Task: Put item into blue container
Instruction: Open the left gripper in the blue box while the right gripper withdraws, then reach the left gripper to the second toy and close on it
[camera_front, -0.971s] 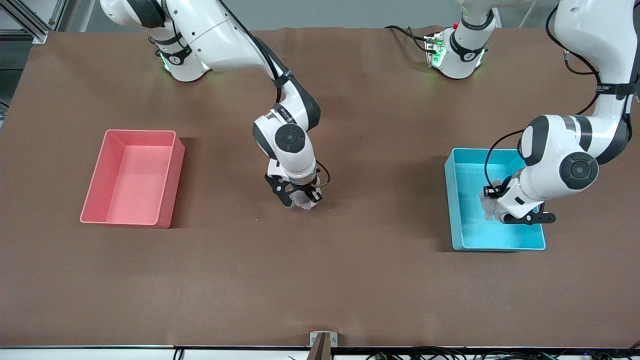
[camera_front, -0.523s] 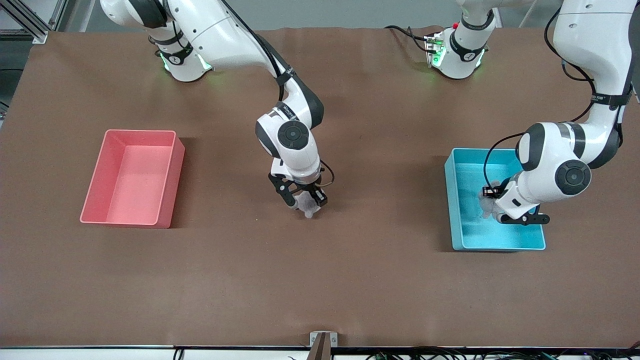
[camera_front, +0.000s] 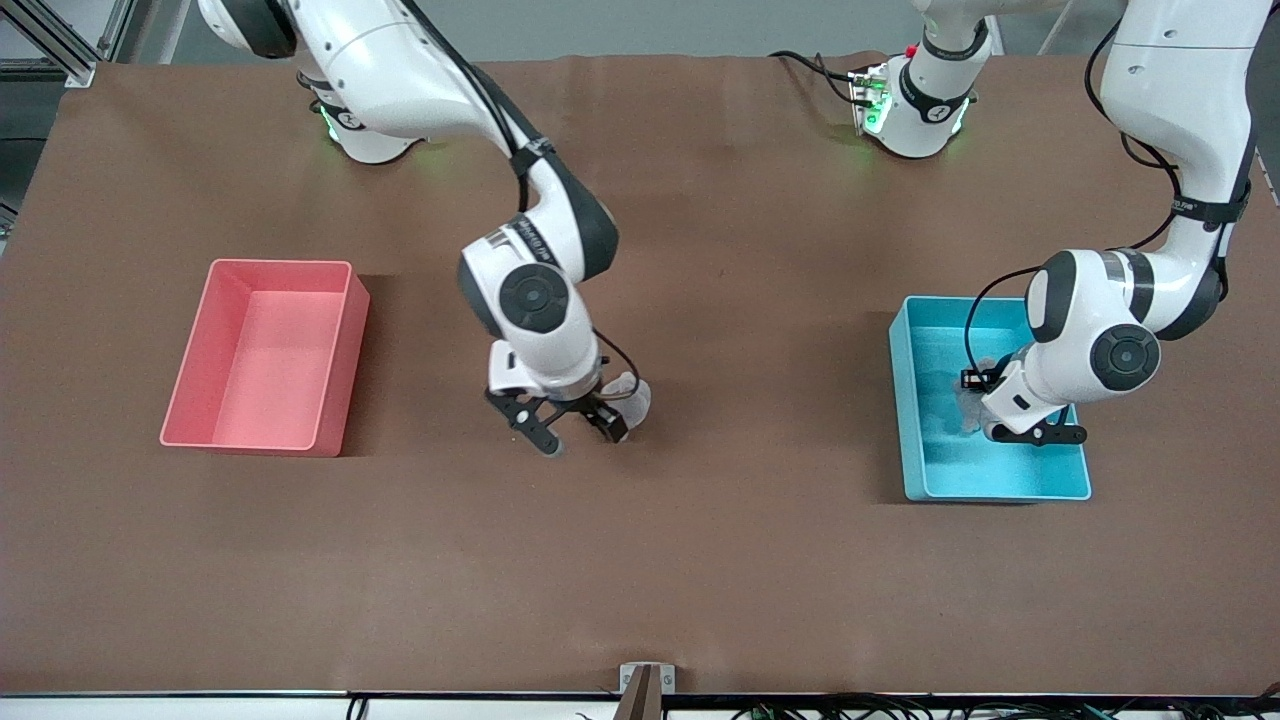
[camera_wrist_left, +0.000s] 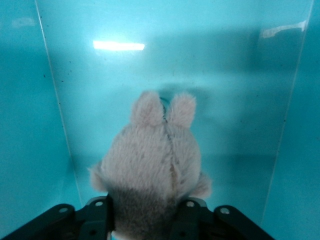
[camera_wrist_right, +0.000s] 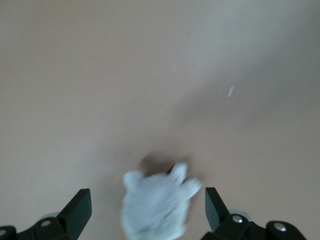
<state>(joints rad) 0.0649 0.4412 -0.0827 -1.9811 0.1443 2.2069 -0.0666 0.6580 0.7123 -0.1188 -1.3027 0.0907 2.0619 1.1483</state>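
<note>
A small grey plush toy (camera_wrist_left: 155, 170) with two rounded ears hangs inside the blue container (camera_front: 912, 420), its lower body tucked between the fingers of the left gripper (camera_front: 985, 405), which close around it. In the left wrist view the toy's fuzzy back fills the middle, with the bin's smooth, glossy cyan floor and tall straight walls all around; whether the toy touches the floor cannot be told. From the front, the left arm's white wrist covers most of the toy and part of the bin.

The right gripper (camera_front: 575, 432) is well above the middle of the brown table (camera_front: 700, 560), its black fingers spread wide apart. A second pale plush toy (camera_wrist_right: 157, 202) sits between them, blurred in the right wrist view; in the front view only a pale edge shows beside the gripper, so contact is unclear.

A pink bin (camera_front: 190, 410) of the same rectangular shape stands toward the right arm's end of the table
</note>
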